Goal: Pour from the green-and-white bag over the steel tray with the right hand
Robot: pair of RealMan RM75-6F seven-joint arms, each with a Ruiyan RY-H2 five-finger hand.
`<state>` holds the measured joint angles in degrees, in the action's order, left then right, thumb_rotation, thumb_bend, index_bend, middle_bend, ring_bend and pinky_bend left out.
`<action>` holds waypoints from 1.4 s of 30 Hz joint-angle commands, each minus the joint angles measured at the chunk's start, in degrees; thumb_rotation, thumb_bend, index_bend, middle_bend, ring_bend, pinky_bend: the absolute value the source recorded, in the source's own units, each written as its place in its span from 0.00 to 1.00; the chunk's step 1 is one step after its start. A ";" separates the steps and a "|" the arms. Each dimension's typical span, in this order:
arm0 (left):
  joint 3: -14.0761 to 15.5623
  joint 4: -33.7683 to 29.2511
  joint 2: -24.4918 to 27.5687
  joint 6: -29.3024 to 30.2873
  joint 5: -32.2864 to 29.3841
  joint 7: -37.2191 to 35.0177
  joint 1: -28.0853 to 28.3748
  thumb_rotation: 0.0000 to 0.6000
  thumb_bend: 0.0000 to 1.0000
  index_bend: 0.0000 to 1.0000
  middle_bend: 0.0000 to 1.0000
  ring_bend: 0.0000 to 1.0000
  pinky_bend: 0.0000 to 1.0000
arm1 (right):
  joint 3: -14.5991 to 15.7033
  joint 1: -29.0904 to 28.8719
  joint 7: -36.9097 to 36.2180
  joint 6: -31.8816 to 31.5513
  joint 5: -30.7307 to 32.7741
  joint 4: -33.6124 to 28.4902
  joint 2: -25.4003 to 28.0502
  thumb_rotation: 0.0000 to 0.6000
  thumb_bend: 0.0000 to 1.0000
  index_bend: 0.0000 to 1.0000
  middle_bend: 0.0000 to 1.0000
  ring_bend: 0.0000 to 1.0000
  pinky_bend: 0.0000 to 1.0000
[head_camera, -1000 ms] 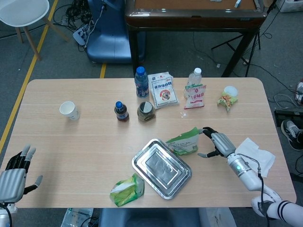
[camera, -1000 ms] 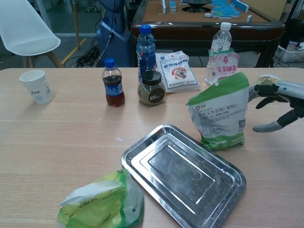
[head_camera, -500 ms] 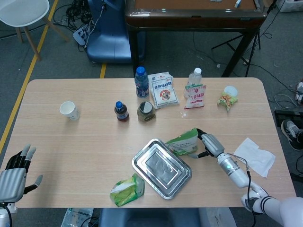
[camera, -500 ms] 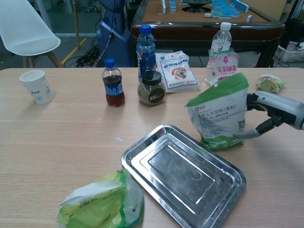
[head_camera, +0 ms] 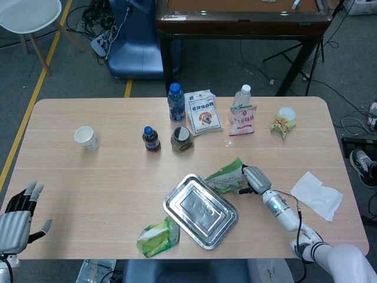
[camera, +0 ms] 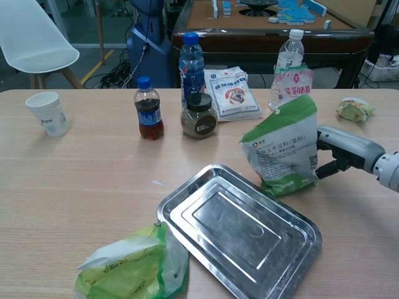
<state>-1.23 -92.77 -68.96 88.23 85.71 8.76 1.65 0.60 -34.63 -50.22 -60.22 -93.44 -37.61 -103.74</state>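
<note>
The green-and-white bag (head_camera: 227,176) (camera: 280,152) stands upright on the table, its foot touching the far right edge of the steel tray (head_camera: 200,210) (camera: 240,240). My right hand (head_camera: 253,178) (camera: 343,152) grips the bag's right side, with fingers behind it and the thumb at its front edge. The bag's top is open and leans slightly left, toward the tray. The tray lies flat with nothing in it. My left hand (head_camera: 15,221) hovers off the table's front left corner, fingers apart and holding nothing; only the head view shows it.
A crumpled green bag (camera: 134,268) lies left of the tray. Along the back stand a paper cup (camera: 47,114), cola bottle (camera: 148,109), jar (camera: 199,116), blue bottle (camera: 191,62), white packet (camera: 230,93), clear bottle (camera: 288,65) and snack packet (camera: 355,109). A tissue (head_camera: 315,194) lies right.
My right hand moved left from an open pose beside the bag and closed on its side. The bag shifted a little left and the tray slid slightly with it. The left hand stayed put.
</note>
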 commanded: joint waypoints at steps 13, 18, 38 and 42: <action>-0.15 1.29 -0.20 0.01 0.15 -1.33 -0.04 1.00 0.26 0.00 0.00 0.07 0.09 | 1.42 -2.89 4.10 -5.75 -3.47 -2.99 5.52 1.00 0.63 0.62 0.61 0.52 0.66; -0.09 1.73 -0.48 -0.01 0.12 -1.60 -0.13 1.00 0.26 0.00 0.00 0.07 0.09 | 1.82 -3.86 8.42 -7.95 -4.95 -6.94 9.40 1.00 0.63 0.62 0.61 0.52 0.66; 0.03 1.17 -0.34 0.94 0.71 -0.97 -0.67 1.00 0.26 0.00 0.00 0.07 0.09 | 5.86 -13.11 29.35 1.15 -11.86 -33.28 28.79 1.00 0.63 0.62 0.60 0.52 0.66; 0.04 1.34 -0.40 1.03 0.75 -1.18 -0.76 1.00 0.26 0.00 0.00 0.07 0.09 | 5.87 -14.75 35.09 4.42 -12.13 -37.00 31.09 1.00 0.62 0.62 0.60 0.52 0.66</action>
<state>-1.19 -91.43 -69.37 89.26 86.47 7.57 0.89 6.24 -47.98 -17.98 -57.95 -105.08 -72.24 -74.44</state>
